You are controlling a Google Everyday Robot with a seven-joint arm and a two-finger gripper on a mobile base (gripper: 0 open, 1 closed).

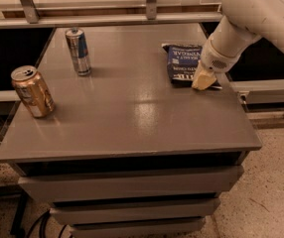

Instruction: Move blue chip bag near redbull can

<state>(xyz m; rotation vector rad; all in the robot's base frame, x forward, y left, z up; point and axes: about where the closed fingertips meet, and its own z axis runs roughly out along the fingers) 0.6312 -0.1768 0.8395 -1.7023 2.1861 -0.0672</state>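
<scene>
The blue chip bag (183, 63) lies flat on the far right part of the grey table (132, 118), its white lettering facing up. The redbull can (78, 51) stands upright at the far left, well apart from the bag. My gripper (203, 80) hangs from the white arm (251, 14) that comes in from the upper right. It is at the bag's near right corner, touching or just over its edge. The arm's wrist hides part of the bag's right side.
A gold can (33, 91) stands tilted near the table's left edge, in front of the redbull can. A metal rail (107, 19) runs behind the table. The table's right edge is close beside my gripper. Drawers (132, 182) sit below the tabletop.
</scene>
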